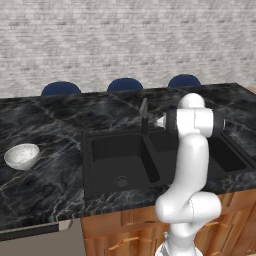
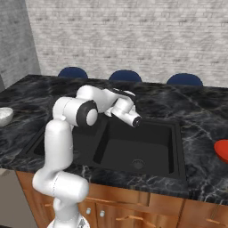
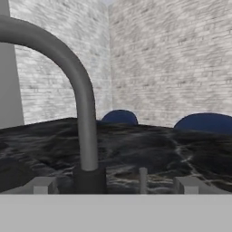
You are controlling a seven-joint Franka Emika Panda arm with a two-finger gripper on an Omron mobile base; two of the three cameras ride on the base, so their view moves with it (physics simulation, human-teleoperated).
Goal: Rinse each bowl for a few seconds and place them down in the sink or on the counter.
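Two bowls are in evidence, a white one resting on the counter (image 1: 50, 185) at the left edge of the left base view, well apart from the sink (image 1: 122, 159); it appears again at the left edge of the right base view, with a red one at the right edge. They look unrinsed and untouched, so by my judgement the whole task is left. The arm is folded, elbow high, forearm reaching over the basins at frame centre. The gripper (image 3: 115, 185) is level and faces the faucet (image 3: 84, 113), which rises close ahead in the hand view. Its fingers (image 3: 41, 185) stand spread wide, holding nothing.
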